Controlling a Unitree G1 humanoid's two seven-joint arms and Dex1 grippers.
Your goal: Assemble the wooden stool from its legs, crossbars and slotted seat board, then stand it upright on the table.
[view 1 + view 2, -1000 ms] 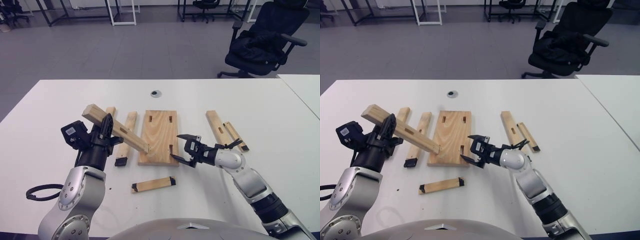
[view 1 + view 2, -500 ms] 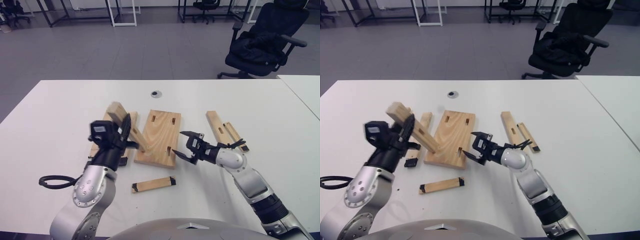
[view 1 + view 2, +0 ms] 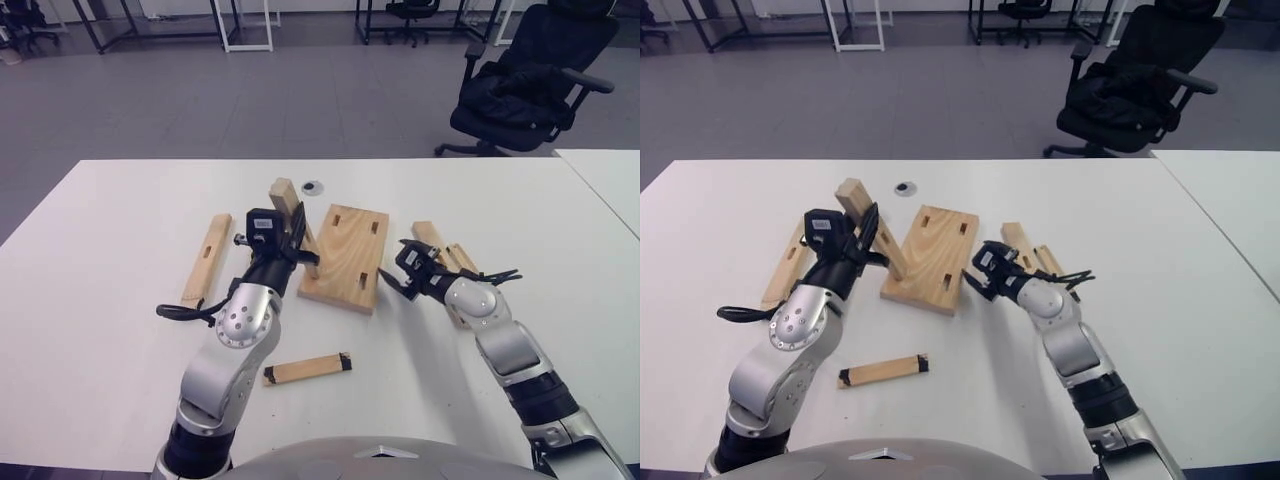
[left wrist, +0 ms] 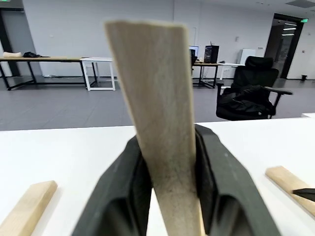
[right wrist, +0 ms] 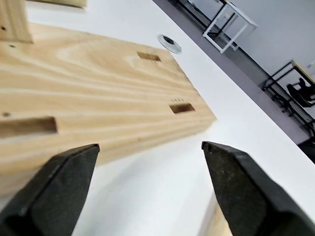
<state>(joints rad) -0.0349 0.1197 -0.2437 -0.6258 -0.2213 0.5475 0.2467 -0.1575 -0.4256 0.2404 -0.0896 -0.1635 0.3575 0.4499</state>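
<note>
White table [image 3: 90,230] in an office, stool parts grouped mid-frame, well apart from every table edge.
The left gripper [image 3: 296,238] is clamped on a tilted leg [image 3: 286,200] whose lower end meets the left edge of the slotted seat board [image 3: 345,258], which lies skewed at centre. The right gripper [image 3: 392,282] hovers with fingers spread just beside the middle of the board's right edge. Another leg [image 3: 206,258] lies at centre left, a crossbar [image 3: 307,369] below the board, and two more pieces [image 3: 440,250] to its right.
</note>
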